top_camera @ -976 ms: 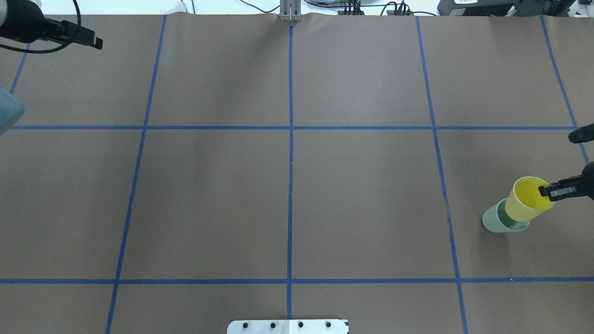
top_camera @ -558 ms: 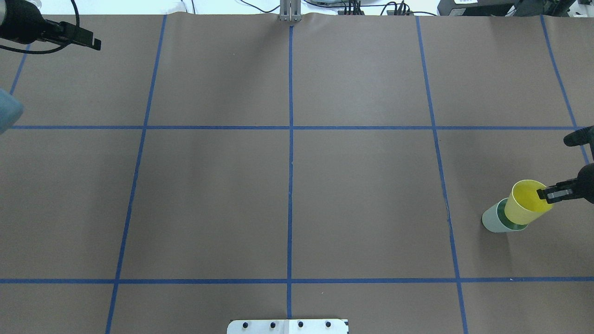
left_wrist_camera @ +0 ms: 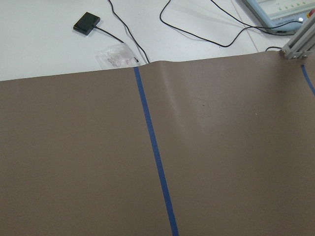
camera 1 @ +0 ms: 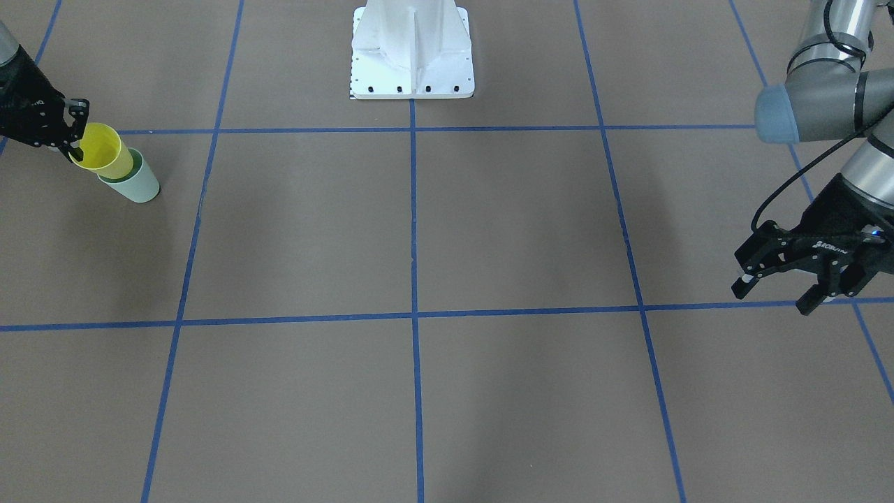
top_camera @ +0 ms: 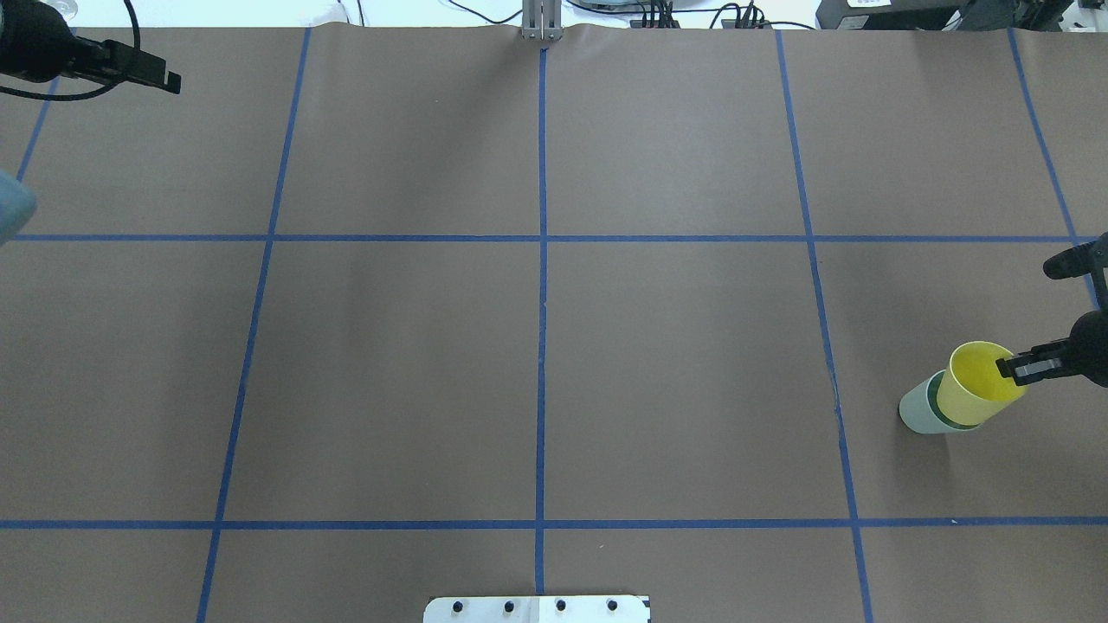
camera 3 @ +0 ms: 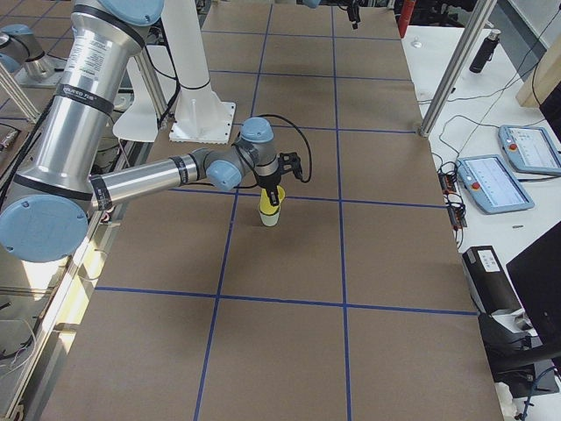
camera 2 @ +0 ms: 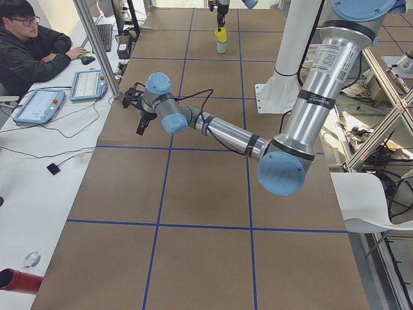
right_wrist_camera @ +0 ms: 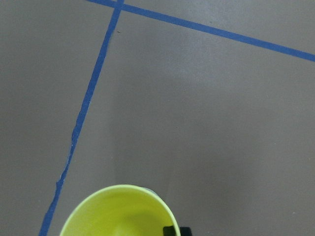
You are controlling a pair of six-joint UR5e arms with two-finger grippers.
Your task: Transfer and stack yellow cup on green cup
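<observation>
The yellow cup hangs tilted with its lower part inside the green cup, which stands on the table at the right edge. My right gripper is shut on the yellow cup's rim, with one finger inside the cup. Both cups also show in the front view, yellow and green, beside the right gripper. The right wrist view shows the yellow cup's mouth from above. My left gripper is open and empty, above the table's far left corner.
The brown table cover carries a grid of blue tape lines. The robot's white base plate stands at the near edge. An operator sits at a side desk with tablets and cables beyond the table's far edge.
The right gripper has lowered the yellow cup deeper into the green cup. The left gripper has drifted a little further to the far left.
</observation>
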